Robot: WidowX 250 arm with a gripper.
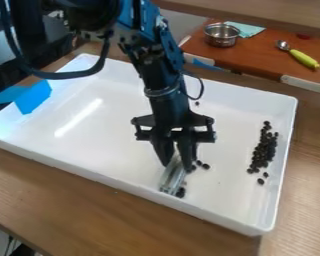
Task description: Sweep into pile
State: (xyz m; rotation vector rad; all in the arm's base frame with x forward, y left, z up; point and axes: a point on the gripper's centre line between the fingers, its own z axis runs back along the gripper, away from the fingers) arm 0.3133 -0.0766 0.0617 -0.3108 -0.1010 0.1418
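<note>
Fingers (177,159) closed on a clear scraper (171,178) in the white tray (109,135) — dark pieces (205,166) near them, a loose pile (261,154) well apart.

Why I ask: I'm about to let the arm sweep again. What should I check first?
1. Clear tool held between the gripper's fingertips: ok.
2. Tool's lower edge flat on the tray floor: cannot tell.
3. Room at the tray's near wall: not ok, I'd say; the tool's low end looks close to it.
4. Dark beads all in one pile: not ok; the main cluster is at the right, with stray beads by the tool.
5. Way from tool to cluster free of obstacles: ok; just strays and bare floor.
</note>
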